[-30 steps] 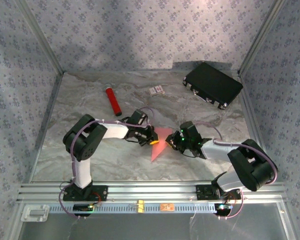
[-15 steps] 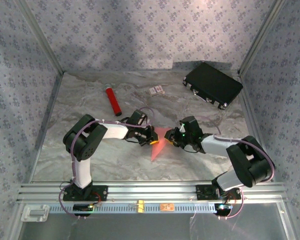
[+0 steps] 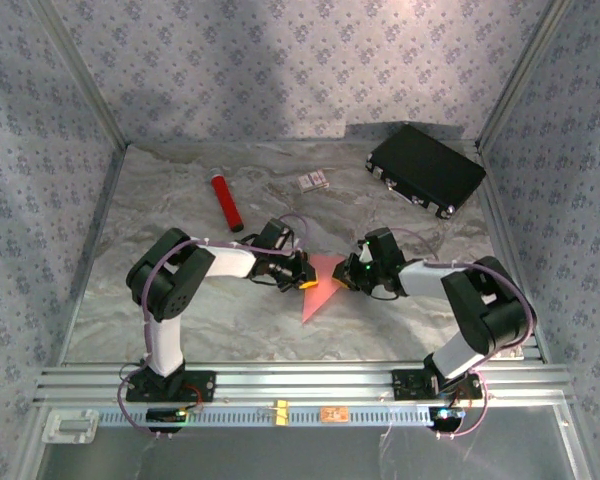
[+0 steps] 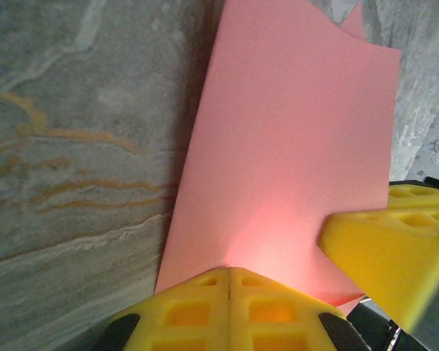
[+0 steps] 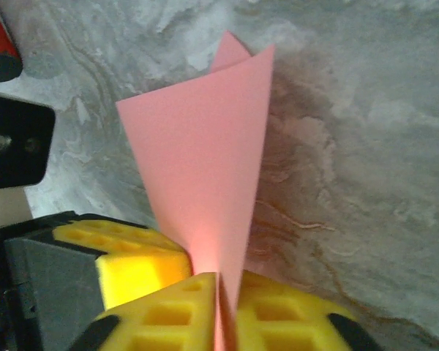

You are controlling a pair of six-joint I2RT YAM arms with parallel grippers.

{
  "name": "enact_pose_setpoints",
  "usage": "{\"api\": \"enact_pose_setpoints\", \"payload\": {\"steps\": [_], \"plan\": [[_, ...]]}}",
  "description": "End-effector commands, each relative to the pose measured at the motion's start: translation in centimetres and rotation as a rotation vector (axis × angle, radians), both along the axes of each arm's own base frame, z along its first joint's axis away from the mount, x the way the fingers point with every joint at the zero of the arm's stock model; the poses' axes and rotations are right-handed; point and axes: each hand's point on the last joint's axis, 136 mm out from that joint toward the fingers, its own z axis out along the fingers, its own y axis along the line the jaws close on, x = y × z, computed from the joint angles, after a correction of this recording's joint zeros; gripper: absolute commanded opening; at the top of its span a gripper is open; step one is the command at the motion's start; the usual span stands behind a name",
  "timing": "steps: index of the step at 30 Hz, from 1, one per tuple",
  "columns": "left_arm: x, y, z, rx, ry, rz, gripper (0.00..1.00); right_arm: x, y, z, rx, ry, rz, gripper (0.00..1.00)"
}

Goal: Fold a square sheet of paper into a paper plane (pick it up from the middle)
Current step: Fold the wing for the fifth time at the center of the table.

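- The folded pink paper [image 3: 317, 293] is found at the middle of the marble table [image 3: 180, 310], strung between the two grippers and lifted a bit at its wide end.
- It's shaped like a narrow wedge: the wide end is up between the grippers, and the sharp tip is aimed toward the near edge, leaning slightly left.
- So the long axis is run roughly far-to-near, tilted a touch to the left arm's side.
- The left gripper [image 3: 302, 279] is clamped right down, with the paper's left corner pinched between its yellow fingers [image 4: 183, 311].
- The right gripper [image 3: 346, 278] is pressed together too, with a thin edge of the paper caught in the seam between its pads [image 5: 278, 307].
- The two grippers are parked just beside each other, nearly touching across the paper.
- A crease can be seen down the paper from the right wrist view, with the two flaps splayed slightly.
- Further back a red cylinder [image 3: 226, 203], a small printed card [image 3: 314, 181] and a black case [image 3: 425, 170] are left well apart from the paper.
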Motion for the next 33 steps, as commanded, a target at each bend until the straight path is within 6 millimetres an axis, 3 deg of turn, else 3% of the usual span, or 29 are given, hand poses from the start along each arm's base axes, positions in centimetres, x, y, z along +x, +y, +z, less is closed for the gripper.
{"api": "enact_pose_setpoints", "payload": {"steps": [1, 8, 12, 16, 21, 33], "plan": [[-0.1, 0.1, -0.4, 0.007, -0.028, -0.017, 0.06, -0.2, -0.1, -0.3, -0.008, 0.026, 0.016, 0.09], [1.1, 1.1, 4.2, 0.010, -0.216, 0.004, 0.40, 0.3, -0.4, 0.1, 0.001, 0.032, -0.115, 0.04], [-0.2, 2.1, 5.1, 0.064, -0.330, -0.047, 0.41, 0.6, -0.1, 0.3, 0.030, 0.047, -0.201, 0.04], [-3.1, 2.5, 5.3, 0.156, -0.453, -0.162, 0.42, 0.7, 0.4, 0.8, 0.050, 0.042, -0.247, 0.04], [-5.5, 3.6, 4.0, 0.319, -0.572, -0.290, 0.46, 0.7, 0.7, 1.9, 0.044, 0.013, -0.251, 0.05], [-6.2, 2.9, 3.3, 0.483, -0.741, -0.407, 0.50, 0.4, 1.4, 2.8, 0.050, -0.002, -0.222, 0.07]]}}
